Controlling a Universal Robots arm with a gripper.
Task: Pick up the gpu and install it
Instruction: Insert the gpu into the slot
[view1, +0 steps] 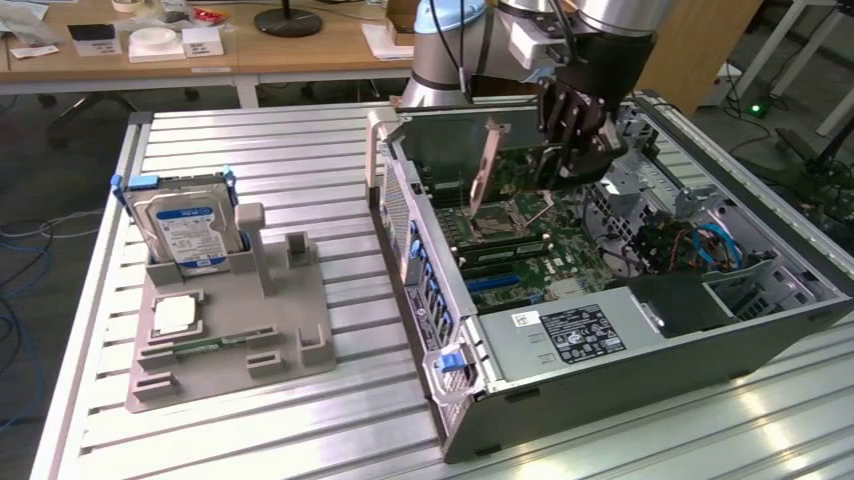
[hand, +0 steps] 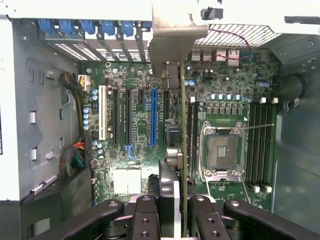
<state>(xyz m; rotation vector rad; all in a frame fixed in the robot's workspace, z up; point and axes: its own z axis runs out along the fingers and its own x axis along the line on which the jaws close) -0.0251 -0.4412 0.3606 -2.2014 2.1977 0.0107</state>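
Note:
My gripper (view1: 574, 172) hangs over the open computer case (view1: 747, 330), shut on the gpu (view1: 518, 168). The card is held on edge, with its grey metal bracket (view1: 487, 160) towards the case's slotted rear wall. In the wrist view the gpu (hand: 183, 150) runs as a thin line between my fingers (hand: 145, 215), and its bracket (hand: 172, 40) is at the far end. The card sits above the motherboard (hand: 135, 150), between the blue expansion slot (hand: 153, 117) and the empty processor socket (hand: 222, 152). It stands clear of the board, in no slot.
A grey fixture (view1: 287, 330) on the slatted table holds a blue-labelled hard drive (view1: 187, 225) and a small silver processor chip (view1: 174, 315). Inside the case are a power supply (view1: 567, 335), cable bundles (view1: 694, 245) and blue slot clips (hand: 85, 27).

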